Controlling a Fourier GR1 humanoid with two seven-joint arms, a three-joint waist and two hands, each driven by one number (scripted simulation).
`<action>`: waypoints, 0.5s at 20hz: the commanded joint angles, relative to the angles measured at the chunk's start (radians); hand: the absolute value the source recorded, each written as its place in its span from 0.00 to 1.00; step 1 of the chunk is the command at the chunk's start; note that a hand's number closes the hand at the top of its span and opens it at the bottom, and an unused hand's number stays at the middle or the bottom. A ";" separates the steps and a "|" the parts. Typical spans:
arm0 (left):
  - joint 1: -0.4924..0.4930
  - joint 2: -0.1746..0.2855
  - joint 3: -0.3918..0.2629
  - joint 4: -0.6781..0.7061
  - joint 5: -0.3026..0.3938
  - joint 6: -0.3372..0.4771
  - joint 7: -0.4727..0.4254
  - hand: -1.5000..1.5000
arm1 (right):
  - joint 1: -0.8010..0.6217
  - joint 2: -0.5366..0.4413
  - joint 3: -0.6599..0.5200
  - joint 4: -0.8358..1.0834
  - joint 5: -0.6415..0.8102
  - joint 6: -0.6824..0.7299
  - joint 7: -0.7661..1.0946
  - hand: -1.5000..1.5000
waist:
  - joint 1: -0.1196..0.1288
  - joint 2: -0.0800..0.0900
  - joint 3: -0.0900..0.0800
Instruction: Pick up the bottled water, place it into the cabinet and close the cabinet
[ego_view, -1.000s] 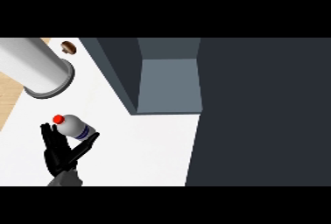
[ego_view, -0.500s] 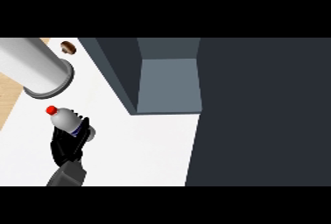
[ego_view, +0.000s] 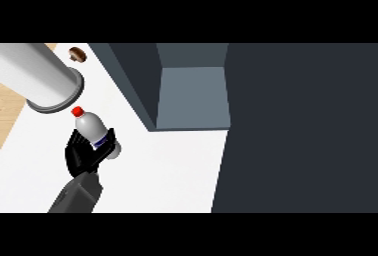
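Note:
The bottled water (ego_view: 90, 127) is white with a red cap and a blue label. It tilts with its cap toward the upper left, over the left part of the white counter (ego_view: 162, 170). My left hand (ego_view: 83, 155) is shut on its lower half, fingers and thumb curled round the label, and the base shows past the thumb. The dark grey cabinet (ego_view: 192, 95) stands to the right with its lighter inside showing, open toward the counter. My right hand does not show.
A big grey cylinder (ego_view: 40, 77) lies at the upper left, close to the bottle's cap. A small brown round thing (ego_view: 77, 54) sits behind it. A wide dark panel (ego_view: 295, 125) fills the right side. Wooden floor (ego_view: 9, 110) shows past the counter's left edge.
My left hand has closed round the bottle. Hand and bottle have moved up the view and slightly right, toward the cylinder and cabinet.

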 joint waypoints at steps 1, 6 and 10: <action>-0.024 -0.024 -0.122 0.004 -0.101 -0.067 0.006 1.00 | 0.049 -0.006 -0.041 -0.106 -0.074 0.009 0.019 0.00 | -0.012 -0.003 0.001; -0.002 -0.085 -0.285 0.031 -0.223 -0.234 0.002 1.00 | 0.046 -0.022 -0.113 -0.047 -0.105 0.042 -0.038 0.00 | -0.009 -0.001 0.002; -0.071 -0.111 -0.302 -0.012 -0.180 -0.261 0.063 1.00 | 0.071 -0.039 -0.189 -0.122 -0.144 0.053 0.031 0.00 | 0.002 -0.005 0.001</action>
